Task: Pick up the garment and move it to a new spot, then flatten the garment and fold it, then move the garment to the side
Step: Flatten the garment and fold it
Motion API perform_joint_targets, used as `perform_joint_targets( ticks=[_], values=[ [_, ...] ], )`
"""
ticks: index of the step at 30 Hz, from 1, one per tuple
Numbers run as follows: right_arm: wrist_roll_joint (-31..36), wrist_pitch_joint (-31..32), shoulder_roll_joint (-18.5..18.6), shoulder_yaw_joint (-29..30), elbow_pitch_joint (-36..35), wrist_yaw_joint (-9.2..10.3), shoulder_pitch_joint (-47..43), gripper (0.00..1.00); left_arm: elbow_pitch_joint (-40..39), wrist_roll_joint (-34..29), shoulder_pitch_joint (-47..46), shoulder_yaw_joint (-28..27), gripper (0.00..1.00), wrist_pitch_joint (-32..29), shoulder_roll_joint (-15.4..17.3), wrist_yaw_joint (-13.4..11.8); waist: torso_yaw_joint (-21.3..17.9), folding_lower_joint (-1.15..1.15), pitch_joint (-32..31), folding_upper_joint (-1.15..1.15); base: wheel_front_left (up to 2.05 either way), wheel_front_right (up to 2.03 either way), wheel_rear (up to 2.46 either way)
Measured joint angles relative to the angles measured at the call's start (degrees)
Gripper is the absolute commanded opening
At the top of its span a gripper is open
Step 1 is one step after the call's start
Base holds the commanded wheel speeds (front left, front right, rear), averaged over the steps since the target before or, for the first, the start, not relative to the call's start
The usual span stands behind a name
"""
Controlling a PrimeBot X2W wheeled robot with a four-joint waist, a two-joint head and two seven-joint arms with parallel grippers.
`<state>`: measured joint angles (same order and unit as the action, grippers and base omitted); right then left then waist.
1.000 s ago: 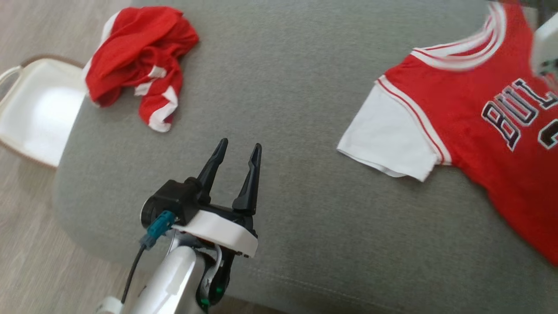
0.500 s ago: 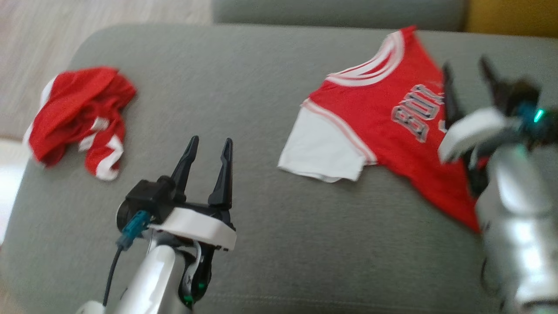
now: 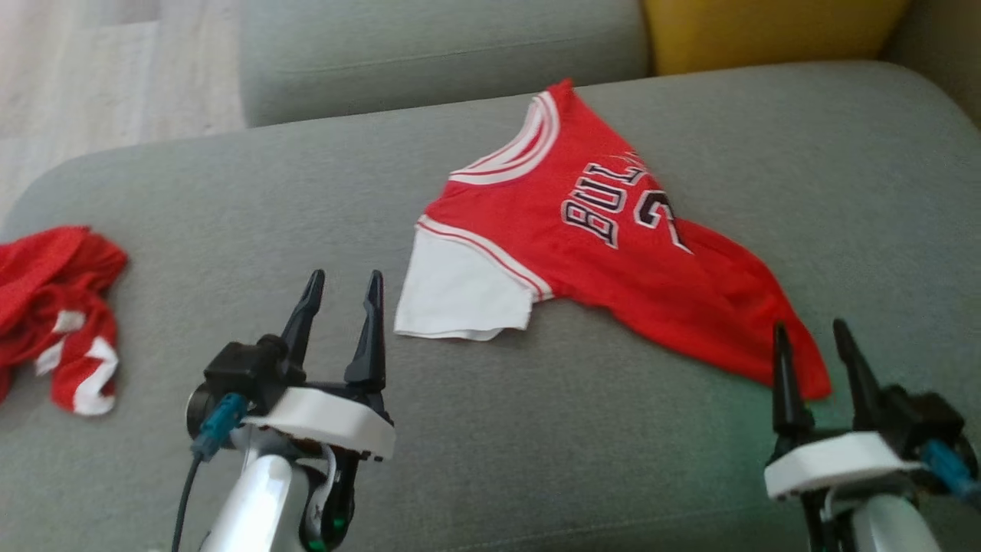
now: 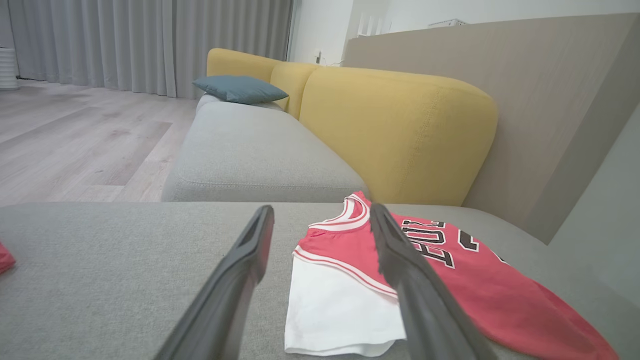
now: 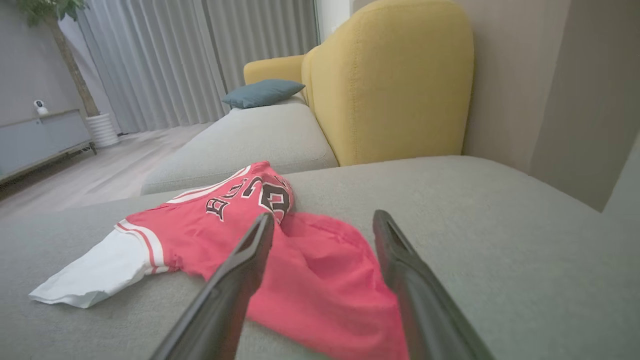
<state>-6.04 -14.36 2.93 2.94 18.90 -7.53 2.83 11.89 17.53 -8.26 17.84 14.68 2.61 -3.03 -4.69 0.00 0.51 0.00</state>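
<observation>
The fingers of the left gripper [image 3: 345, 277] stand spread as wide as they go, nothing between them, held low over the grey sofa seat [image 3: 536, 445]. The right gripper [image 3: 810, 328] is the same, with fingers wide apart and empty. Neither touches cloth. Just ahead of the left one lies the white sleeve [image 3: 460, 295] of a red jersey [image 3: 605, 261]. The trailing corner of the jersey's hem [image 3: 797, 368] lies close in front of the right one.

The jersey sits in the middle of the seat with its lettered front up and its collar toward the far side. It is flat on the sleeve side and rumpled on the other. It looks thin, soft and light, so I'd expect it to sag and drag rather than keep its shape, and a pinch that catches only one layer may slip. The sleeve edge and the hem corner look the handiest places to take hold, one for each gripper.

The rumpled half is hard to read: a fold swallows the end of the lettering, and I can't find a second sleeve. Off to the left lies a red-and-white cloth [image 3: 61, 307], crumpled and cut off by the edge of the head view. It is too bunched to say what it is. A yellow cushion [image 3: 766, 31] stands behind the seat.
</observation>
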Motion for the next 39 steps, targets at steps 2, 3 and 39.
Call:
perform_joint_targets(
  ticks=[2, 3, 39],
  values=[
    [-0.83, 0.00, -0.21, -0.58, -1.32, 0.00, -1.51, 1.00, 0.82, -0.32, -0.02, -0.14, 1.00, 0.00, 0.00, 0.01, -1.01, 0.00, 0.28, 0.00, 0.00, 0.00, 0.00],
    [-1.05, 0.01, -0.24, -0.81, -1.92, 0.00, -1.69, 1.00, 1.33, -0.40, -0.03, -0.15, 1.00, 0.00, -0.02, 0.07, -1.39, 0.00, 0.56, 0.00, 0.00, 0.00, 0.00],
    [-3.63, 1.34, -0.32, -2.31, -6.11, 0.00, 0.53, 1.00, 47.17, -8.09, -22.70, 3.74, 0.00, -3.90, 0.83, 1.64, -10.39, 0.00, 8.07, 0.00, 0.00, 0.00, 0.00]
  ],
)
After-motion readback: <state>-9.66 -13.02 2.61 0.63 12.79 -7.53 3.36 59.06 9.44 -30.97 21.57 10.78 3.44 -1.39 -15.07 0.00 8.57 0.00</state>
